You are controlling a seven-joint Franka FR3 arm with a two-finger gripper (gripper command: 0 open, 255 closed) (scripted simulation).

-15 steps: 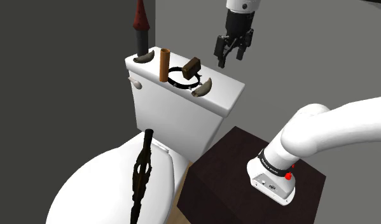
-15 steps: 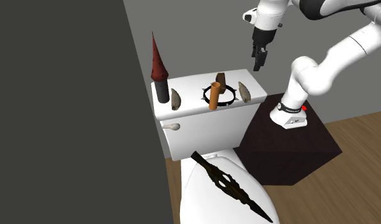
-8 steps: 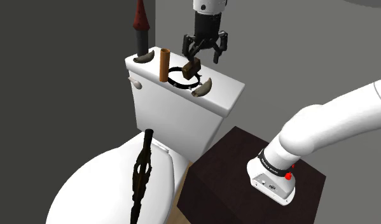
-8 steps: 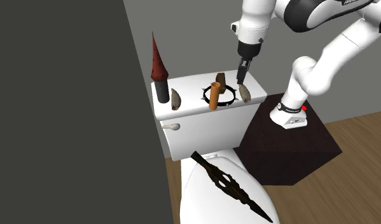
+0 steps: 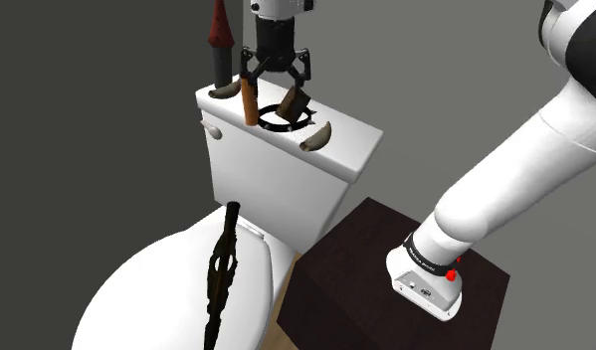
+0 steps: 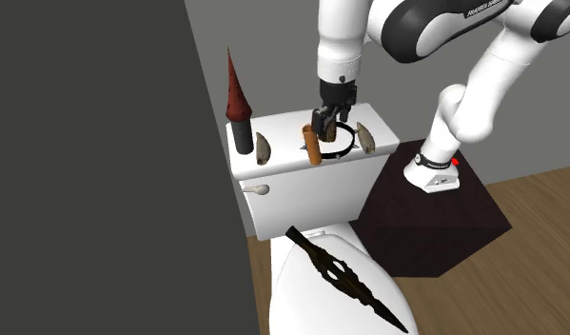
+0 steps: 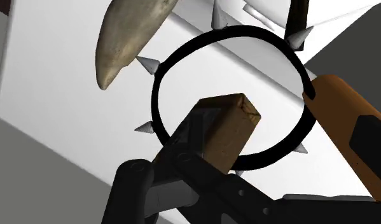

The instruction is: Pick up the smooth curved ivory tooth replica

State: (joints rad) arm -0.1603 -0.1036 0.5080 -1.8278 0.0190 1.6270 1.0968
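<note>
**Item one**, at the shoulder view's far left of the tank lid (image 5: 351,149). A cone-topped post (image 5: 220,45) stands upright at the back corner. A curved, pale tan tooth, the left tooth (image 5: 224,90), lies just beside its foot.

**Item two.** An orange-brown cylinder (image 5: 251,105) leans next along. The gripper (image 5: 276,80) hangs just beside it with fingers spread wide, holding nothing. One fingertip is level with the cylinder's top. I cannot tell whether it touches.

**Item three.** A black spiked ring (image 7: 156,102) lies flat with a brown block (image 5: 294,101) leaning inside it, close under the other finger.

**Item four.** The right tooth (image 5: 315,137), of the same shape and colouring, lies near the lid's front edge, apart from the ring. Beyond it is the dark stand (image 5: 365,239).

**Finding.** There are two near-identical teeth, and I cannot tell which one the task means. The hand sits between them and is not yet over either.

**Recommendation.**
- I raise the hand clear of the cylinder before any sideways travel, since a brush would likely topple it.
- Over the chosen tooth I turn the wrist so the fingers straddle its narrow width at mid-curve, not at the tapered tip.
- I descend straight and close gently, because a smooth curved surface will probably slip out of an off-centre pinch.
- On the left tooth, the post leaves little room behind.
</note>
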